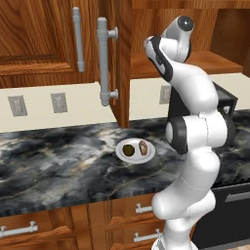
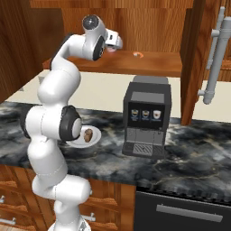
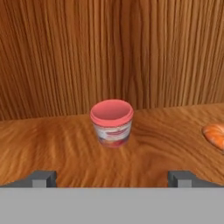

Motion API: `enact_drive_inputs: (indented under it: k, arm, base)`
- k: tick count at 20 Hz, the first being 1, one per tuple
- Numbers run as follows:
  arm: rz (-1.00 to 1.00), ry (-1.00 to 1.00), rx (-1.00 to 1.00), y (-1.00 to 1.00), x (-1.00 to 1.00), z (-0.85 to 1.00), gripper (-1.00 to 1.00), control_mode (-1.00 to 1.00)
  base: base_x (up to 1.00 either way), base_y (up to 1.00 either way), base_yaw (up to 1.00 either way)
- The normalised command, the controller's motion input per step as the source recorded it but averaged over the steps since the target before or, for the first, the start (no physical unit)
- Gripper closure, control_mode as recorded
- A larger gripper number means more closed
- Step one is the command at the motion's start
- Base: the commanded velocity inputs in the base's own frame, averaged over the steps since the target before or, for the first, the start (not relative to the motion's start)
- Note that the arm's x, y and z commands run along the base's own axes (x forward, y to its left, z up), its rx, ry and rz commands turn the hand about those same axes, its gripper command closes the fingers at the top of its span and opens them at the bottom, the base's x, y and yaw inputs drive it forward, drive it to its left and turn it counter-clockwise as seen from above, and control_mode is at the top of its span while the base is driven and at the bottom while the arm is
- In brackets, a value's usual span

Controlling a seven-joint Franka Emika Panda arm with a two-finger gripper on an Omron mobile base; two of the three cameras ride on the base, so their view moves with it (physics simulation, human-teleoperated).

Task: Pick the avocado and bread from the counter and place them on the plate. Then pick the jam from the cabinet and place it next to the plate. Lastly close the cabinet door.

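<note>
The avocado [image 1: 128, 150] and bread [image 1: 143, 147] already lie side by side on the white plate [image 1: 122, 157] on the counter [image 1: 53, 156], so the arm reaches into the open cabinet [image 2: 149, 27] for the jam [image 3: 112, 123]. The jar stands upright on the wooden shelf [image 3: 48, 140], red lid up, its axis vertical, centred ahead of the gripper [image 3: 112, 177], whose jaws are spread wide and empty, well apart from it. An orange scrap [image 3: 215, 134] lies beside it
</note>
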Motion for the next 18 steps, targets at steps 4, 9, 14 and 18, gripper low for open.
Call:
enact_drive_inputs:
  k: [4,9,14,18]
  arm:
    - [0.02,0.00,-0.01,-0.06,0.20,-0.15,-1.00,-1.00]
    - [0.02,0.00,-0.02,-0.01,0.25,-0.12,-1.00,-1.00]
    - [0.02,0.00,-0.01,0.00,0.32,-0.07,-1.00,-1.00]
    - [0.02,0.00,0.00,-0.01,0.31,-0.02,-1.00,-1.00]
  base:
    - [0.00,0.00,0.00]
    - [0.00,0.00,0.00]
    - [0.00,0.00,0.00]
    - [0.00,0.00,0.00]
